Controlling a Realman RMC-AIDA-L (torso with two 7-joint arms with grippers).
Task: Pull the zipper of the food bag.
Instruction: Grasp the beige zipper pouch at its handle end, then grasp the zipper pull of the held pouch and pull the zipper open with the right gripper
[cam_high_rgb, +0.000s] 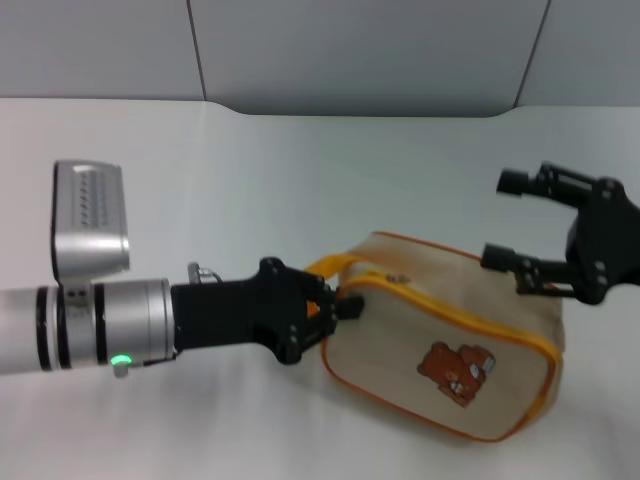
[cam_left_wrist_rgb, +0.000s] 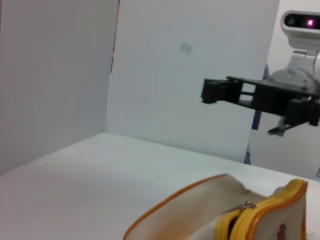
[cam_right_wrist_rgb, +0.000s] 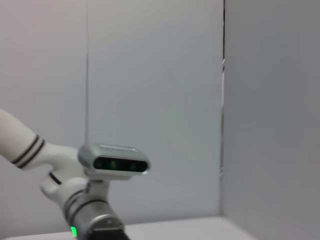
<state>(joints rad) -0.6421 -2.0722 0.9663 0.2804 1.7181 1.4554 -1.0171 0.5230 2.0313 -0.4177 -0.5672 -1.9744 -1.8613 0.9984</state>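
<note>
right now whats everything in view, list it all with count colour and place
food bag: 1, cream canvas with orange piping and a brown bear print, lying on the table in front of the robot, between the two grippers
zipper: 1, orange-edged line with a small silver pull tab, curving round the bag's top; the tab sits near the end by the left gripper
strap loop: 1, orange, at the bag's left end
table: 1, white, under the bag
back wall panels: grey, behind the table
left gripper: 1, black, at the bag's left end by the strap loop
right gripper: 1, black, open, hanging above the bag's right end
</note>
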